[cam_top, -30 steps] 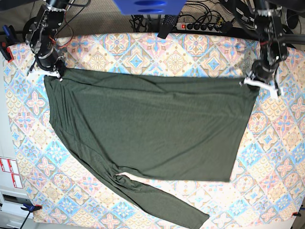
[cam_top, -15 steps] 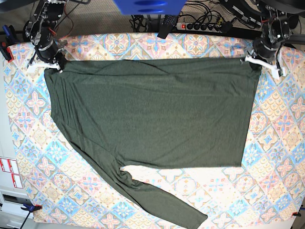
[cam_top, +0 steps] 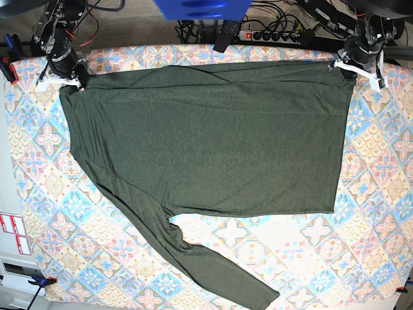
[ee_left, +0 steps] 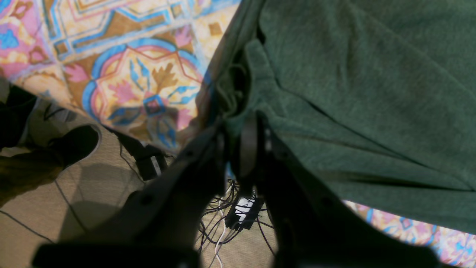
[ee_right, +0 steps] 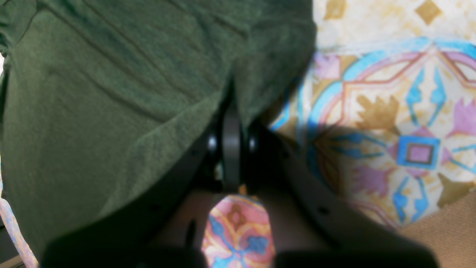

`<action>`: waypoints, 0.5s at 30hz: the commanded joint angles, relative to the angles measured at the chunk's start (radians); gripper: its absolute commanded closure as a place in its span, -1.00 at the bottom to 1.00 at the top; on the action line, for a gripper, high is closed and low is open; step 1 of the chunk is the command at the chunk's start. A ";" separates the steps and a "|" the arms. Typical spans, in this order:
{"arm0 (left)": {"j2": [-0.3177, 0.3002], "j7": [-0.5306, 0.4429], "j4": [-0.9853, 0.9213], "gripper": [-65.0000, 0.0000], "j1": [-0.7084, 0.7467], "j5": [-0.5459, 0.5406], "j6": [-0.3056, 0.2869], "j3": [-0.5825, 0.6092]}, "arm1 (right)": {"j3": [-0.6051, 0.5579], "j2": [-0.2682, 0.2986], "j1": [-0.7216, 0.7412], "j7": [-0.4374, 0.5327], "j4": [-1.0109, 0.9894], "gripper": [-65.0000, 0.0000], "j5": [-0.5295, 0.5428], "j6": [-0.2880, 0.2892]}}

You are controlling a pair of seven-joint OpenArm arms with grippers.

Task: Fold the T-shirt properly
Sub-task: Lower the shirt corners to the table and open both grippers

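Note:
The T-shirt (cam_top: pixel 206 142) is a dark olive-green knit garment, spread wide over the patterned table, with one long sleeve (cam_top: pixel 213 268) trailing to the front edge. My left gripper (cam_top: pixel 348 66) is at the far right corner, shut on the T-shirt's top edge; in the left wrist view its fingers (ee_left: pixel 249 149) pinch bunched cloth (ee_left: pixel 334 93). My right gripper (cam_top: pixel 68 81) is at the far left corner, shut on the other top corner; in the right wrist view its fingers (ee_right: pixel 231 141) clamp the fabric (ee_right: pixel 111 93). The top edge is stretched between both grippers.
The table wears a colourful tiled cloth (cam_top: pixel 374 194). A power strip and cables (cam_top: pixel 271 33) lie behind the far edge, under a blue object (cam_top: pixel 200 9). Clamps (cam_top: pixel 8 64) sit at the left edge. The floor with cables (ee_left: pixel 238 212) shows past the table edge.
Both grippers have pulled the T-shirt's top edge toward the far side of the table. The body has slid back with it, but the sleeve's end has stayed near the front edge.

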 commanded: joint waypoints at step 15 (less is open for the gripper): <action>-0.012 -0.012 -0.035 1.00 -0.039 0.014 0.003 -0.005 | 0.007 0.007 -0.038 -0.028 -0.001 1.00 -0.047 -0.043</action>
